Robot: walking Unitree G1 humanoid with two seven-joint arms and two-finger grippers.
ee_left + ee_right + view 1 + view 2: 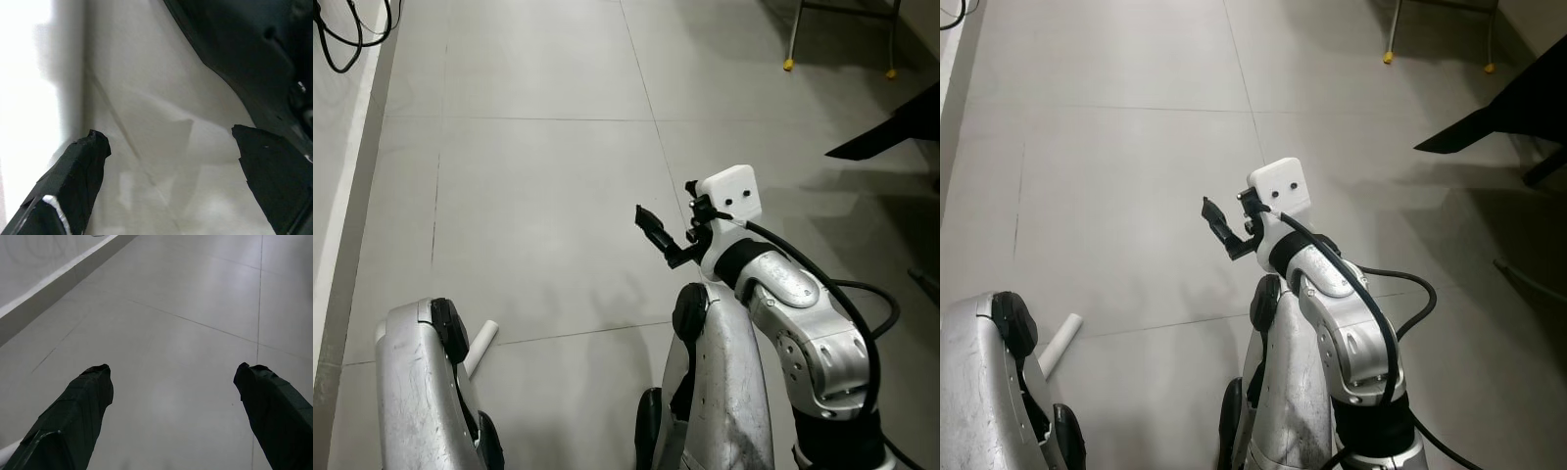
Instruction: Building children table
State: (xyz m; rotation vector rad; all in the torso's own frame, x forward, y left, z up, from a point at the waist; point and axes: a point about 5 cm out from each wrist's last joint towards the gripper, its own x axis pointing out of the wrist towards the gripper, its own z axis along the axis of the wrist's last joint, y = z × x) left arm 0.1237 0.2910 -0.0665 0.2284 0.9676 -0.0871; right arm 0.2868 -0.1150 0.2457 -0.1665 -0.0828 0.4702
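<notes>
The right gripper [658, 235] is held up over the grey tiled floor [538, 176], and its two black fingers [78, 416] are spread wide apart with nothing between them. The left gripper [171, 171] hangs low beside the robot's leg, its fingers also spread apart and holding nothing. A white tube [480, 345], maybe a table leg, lies on the floor just beside the robot's left leg [421, 392]. Chair legs with yellow feet [788, 65] stand far off, near the floor's far right corner.

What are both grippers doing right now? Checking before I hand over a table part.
Left gripper: open, holding nothing, hanging low.
Right gripper: open, holding nothing, raised over the tiled floor.
</notes>
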